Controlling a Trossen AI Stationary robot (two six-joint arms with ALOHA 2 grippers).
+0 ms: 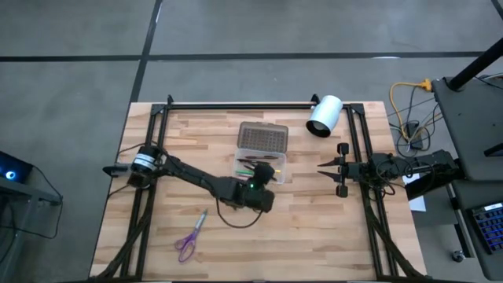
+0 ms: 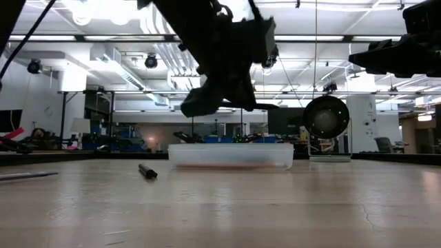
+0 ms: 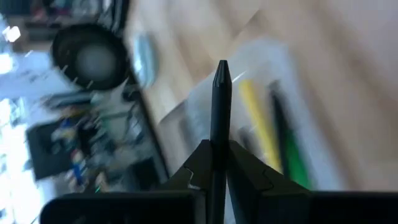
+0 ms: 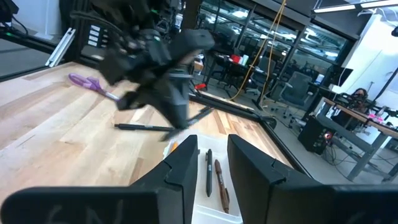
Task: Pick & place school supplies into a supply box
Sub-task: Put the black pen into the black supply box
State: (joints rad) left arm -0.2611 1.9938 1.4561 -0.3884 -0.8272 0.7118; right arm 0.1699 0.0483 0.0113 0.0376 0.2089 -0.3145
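Note:
The clear supply box (image 1: 277, 176) stands mid-table with its dotted lid (image 1: 263, 137) open toward the far edge. It holds yellow, green, black and brown pens (image 3: 258, 118). My left gripper (image 1: 266, 174) hovers over the box (image 2: 231, 155), shut on a black pen (image 3: 221, 93). My right gripper (image 1: 324, 169) waits open and empty to the right of the box. Purple-handled scissors (image 1: 187, 244) lie near the front left. Another black pen (image 4: 143, 127) lies on the table. My left gripper pinches the black pen between its two fingers, on the shaft (image 3: 217, 142) behind the tip. The pen lies along the fingers, and its tip (image 3: 222, 67) sticks out well past them. It is lifted clear above the box and lies roughly level (image 2: 253, 107).
A white cylinder with a dark opening (image 1: 324, 115) lies at the far right corner of the table. Black frame rails (image 1: 236, 104) run along the far and side edges. Bare wood lies at the front right.

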